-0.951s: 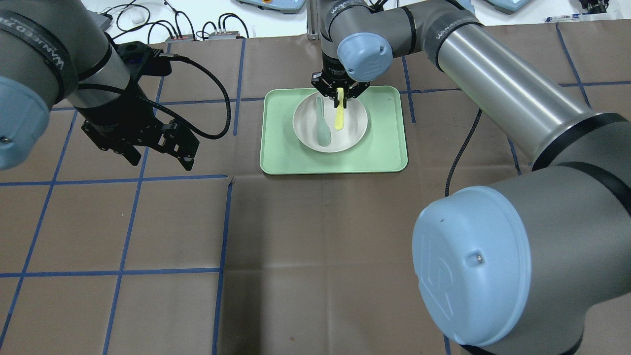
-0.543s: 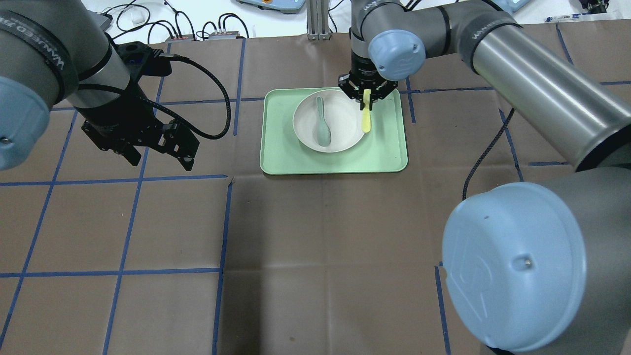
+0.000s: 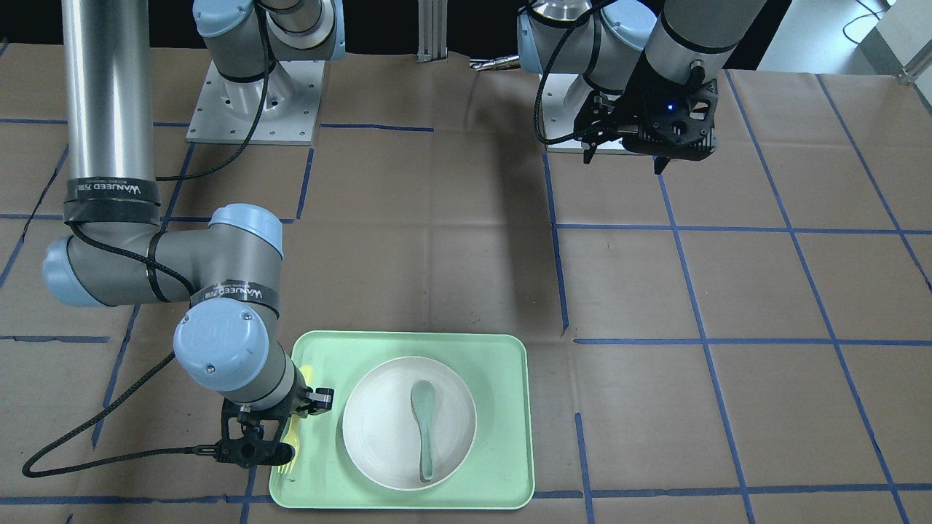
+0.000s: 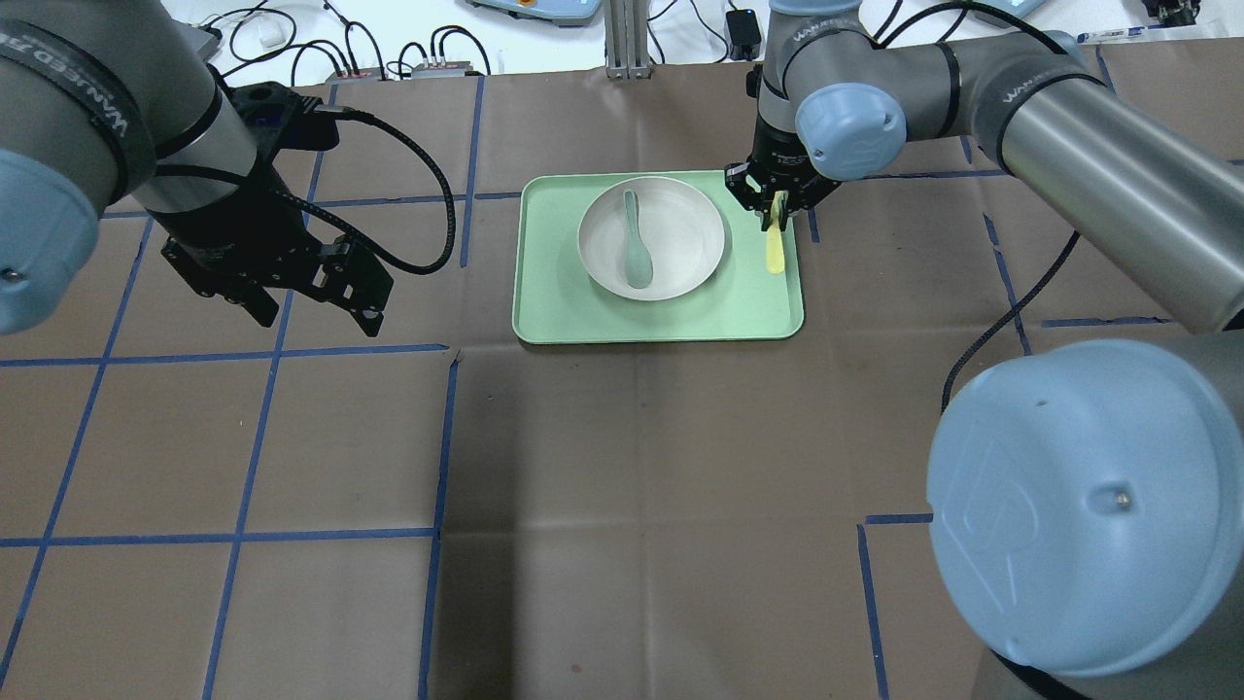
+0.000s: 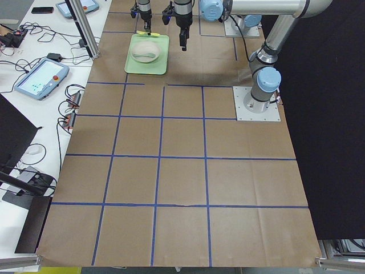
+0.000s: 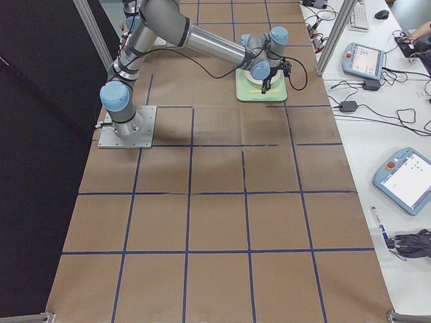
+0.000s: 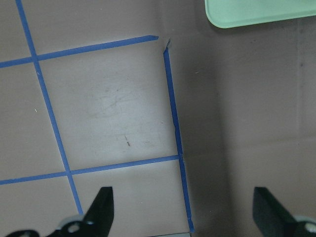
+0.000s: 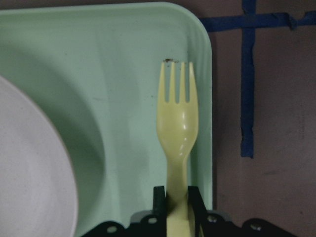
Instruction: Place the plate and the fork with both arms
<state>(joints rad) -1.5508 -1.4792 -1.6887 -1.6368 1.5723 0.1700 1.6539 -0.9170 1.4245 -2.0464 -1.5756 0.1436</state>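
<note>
Your right gripper (image 4: 775, 206) clamps the fork (image 4: 775, 255), hovering at three o'clock of the plate (image 4: 680, 262), over the tray (image 4: 544, 311). Likely next: lower, then release. Left gripper (image 4: 316, 316) hangs spread, empty.

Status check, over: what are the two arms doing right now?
Right gripper shut on fork, over right edge of tray, beside plate. Left gripper open, hovering over table left of tray. Plate on tray, spoon lying in it.
</note>
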